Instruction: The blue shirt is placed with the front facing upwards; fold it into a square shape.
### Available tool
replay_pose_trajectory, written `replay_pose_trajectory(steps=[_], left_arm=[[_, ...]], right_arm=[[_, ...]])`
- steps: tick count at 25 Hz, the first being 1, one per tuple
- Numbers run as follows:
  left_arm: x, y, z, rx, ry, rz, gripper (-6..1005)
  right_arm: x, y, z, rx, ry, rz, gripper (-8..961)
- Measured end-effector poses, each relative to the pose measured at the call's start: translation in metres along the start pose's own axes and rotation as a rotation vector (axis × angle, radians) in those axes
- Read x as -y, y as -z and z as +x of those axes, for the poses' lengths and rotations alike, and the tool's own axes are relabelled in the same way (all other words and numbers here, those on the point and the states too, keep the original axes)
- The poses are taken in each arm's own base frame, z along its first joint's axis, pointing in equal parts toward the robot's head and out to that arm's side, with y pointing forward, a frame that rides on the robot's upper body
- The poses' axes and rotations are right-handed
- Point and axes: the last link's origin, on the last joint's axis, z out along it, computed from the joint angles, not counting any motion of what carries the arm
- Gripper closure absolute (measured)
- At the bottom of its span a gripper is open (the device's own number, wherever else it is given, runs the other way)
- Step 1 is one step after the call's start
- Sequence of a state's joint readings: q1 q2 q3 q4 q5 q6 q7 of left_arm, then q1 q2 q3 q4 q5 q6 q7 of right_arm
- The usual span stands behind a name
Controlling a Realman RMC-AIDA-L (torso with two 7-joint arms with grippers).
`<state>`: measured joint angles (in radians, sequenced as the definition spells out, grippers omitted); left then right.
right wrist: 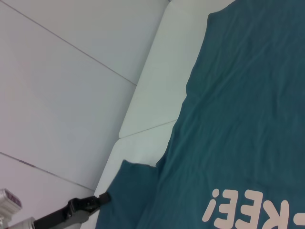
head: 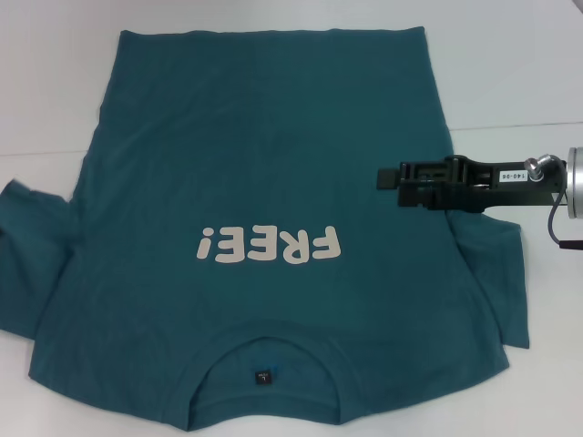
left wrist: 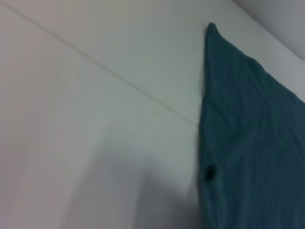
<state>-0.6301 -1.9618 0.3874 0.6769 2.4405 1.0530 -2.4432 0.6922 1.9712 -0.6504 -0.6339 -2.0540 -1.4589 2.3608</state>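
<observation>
The blue shirt (head: 264, 173) lies spread flat on the white table (head: 510, 64), front up. Its pale "FREE!" lettering (head: 269, 244) reads upside down in the head view, and the neck with a small dark label (head: 262, 375) is at the near edge. My right gripper (head: 384, 176) reaches in from the right and hovers over the shirt's right side, level with the chest. My left gripper (right wrist: 102, 197) is outside the head view. The right wrist view shows it beside the left sleeve (right wrist: 126, 191), its tip at the sleeve's edge. The left wrist view shows one shirt (left wrist: 252, 143) edge.
Both short sleeves stick out sideways, the left sleeve (head: 27, 246) and the right sleeve (head: 496, 273). Bare table surface runs along the far side and both flanks. In the right wrist view the table edge (right wrist: 157, 86) drops off to a pale tiled floor (right wrist: 57, 95).
</observation>
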Motion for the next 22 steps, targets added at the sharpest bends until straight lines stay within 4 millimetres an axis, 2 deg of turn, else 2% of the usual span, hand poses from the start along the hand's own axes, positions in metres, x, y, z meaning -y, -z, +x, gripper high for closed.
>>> replay_pose_trajectory(steps=[13,22], left_arm=[[-0.011,0.011,0.034,0.011,-0.144,0.077,1000],[-0.034,0.010,0.026,0.121,-0.159,0.082,1000]], right_arm=[[0.000,0.000,0.001,-0.004,0.000,0.002,207],[-0.001,-0.001,0.000,-0.007,0.006,-0.001,206]])
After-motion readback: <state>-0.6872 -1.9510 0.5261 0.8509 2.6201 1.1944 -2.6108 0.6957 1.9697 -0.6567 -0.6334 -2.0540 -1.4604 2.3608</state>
